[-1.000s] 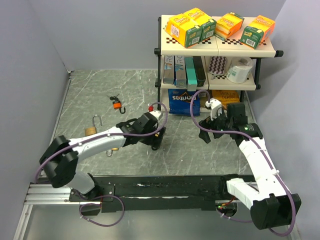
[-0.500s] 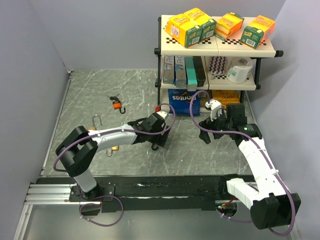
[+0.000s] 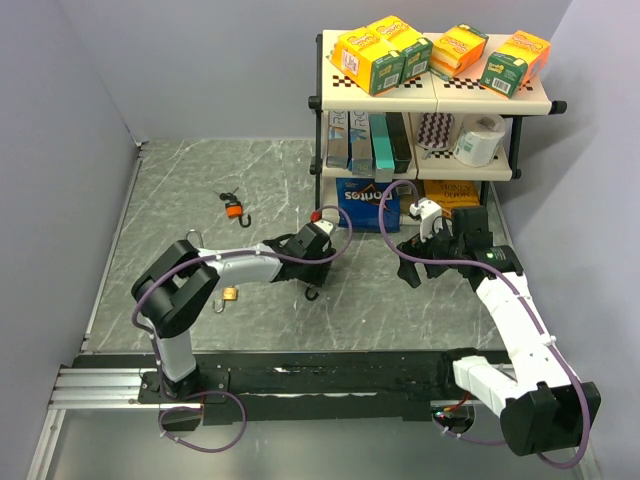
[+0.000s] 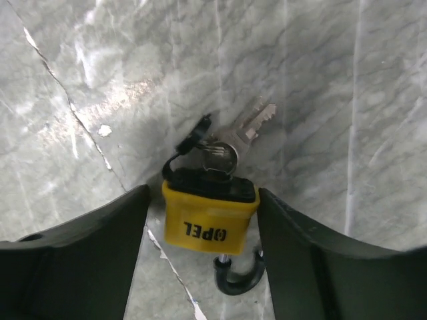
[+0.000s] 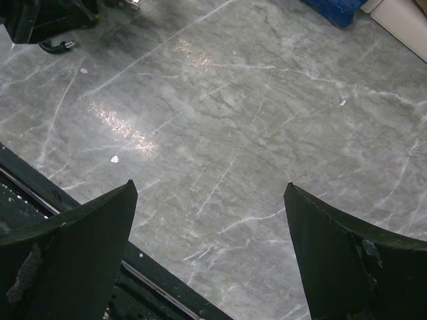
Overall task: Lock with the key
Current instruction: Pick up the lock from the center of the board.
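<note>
A yellow padlock (image 4: 210,220) lies on the grey marble table with its black shackle (image 4: 237,277) pulled out toward the camera. A silver key (image 4: 257,120) on a ring sits at the lock's black far end. My left gripper (image 4: 202,200) straddles the lock body, open: the right finger is at its side and a small gap shows on the left. From above, the left gripper (image 3: 312,278) hides the lock and only the shackle (image 3: 312,293) sticks out. My right gripper (image 3: 412,262) hangs open over bare table (image 5: 220,120), holding nothing.
A small brass padlock (image 3: 230,294) lies beside the left forearm, and an orange padlock (image 3: 235,209) lies farther back. A three-tier shelf (image 3: 430,100) with boxes stands at the back right, with a blue Doritos bag at its bottom. A black rail (image 3: 330,375) runs along the near edge.
My left arm has swung its elbow inward and settled the gripper over the yellow padlock, and its jaws have narrowed around the lock. The right arm has not moved.
</note>
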Controlling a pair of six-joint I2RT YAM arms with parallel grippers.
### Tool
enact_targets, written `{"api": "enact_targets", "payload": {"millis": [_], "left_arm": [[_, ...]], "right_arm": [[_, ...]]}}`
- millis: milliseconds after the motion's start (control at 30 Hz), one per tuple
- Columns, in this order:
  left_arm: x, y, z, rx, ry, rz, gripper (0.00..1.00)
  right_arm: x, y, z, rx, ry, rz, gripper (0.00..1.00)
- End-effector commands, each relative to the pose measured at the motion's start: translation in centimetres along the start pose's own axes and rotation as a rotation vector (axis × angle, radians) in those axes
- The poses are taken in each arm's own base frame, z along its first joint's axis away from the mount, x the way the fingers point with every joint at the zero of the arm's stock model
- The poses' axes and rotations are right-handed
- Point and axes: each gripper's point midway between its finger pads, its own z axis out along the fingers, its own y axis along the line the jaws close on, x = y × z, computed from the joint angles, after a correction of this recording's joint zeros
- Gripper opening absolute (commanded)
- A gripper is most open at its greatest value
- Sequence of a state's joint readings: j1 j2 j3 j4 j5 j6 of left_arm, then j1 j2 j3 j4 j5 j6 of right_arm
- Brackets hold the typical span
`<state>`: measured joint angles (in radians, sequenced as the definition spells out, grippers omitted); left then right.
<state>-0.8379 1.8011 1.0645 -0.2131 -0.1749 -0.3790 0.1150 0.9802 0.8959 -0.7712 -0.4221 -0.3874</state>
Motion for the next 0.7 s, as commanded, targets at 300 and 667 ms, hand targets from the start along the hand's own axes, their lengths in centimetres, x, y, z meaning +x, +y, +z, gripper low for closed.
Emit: {"api": "enact_targets", "payload": {"millis": [300, 667], "left_arm": [[0.5, 0.6, -1.1, 0.023, -0.039, 0.080, 0.70], [0.9, 1.2, -0.7, 0.002, -0.052, 0.093, 0.68]], "right_arm": [[-1.7, -0.2, -0.4, -0.004, -0.042, -0.033, 1.00], [-1.5, 0.4, -0.2, -0.037, -0.048, -0.034, 1.00]]}}
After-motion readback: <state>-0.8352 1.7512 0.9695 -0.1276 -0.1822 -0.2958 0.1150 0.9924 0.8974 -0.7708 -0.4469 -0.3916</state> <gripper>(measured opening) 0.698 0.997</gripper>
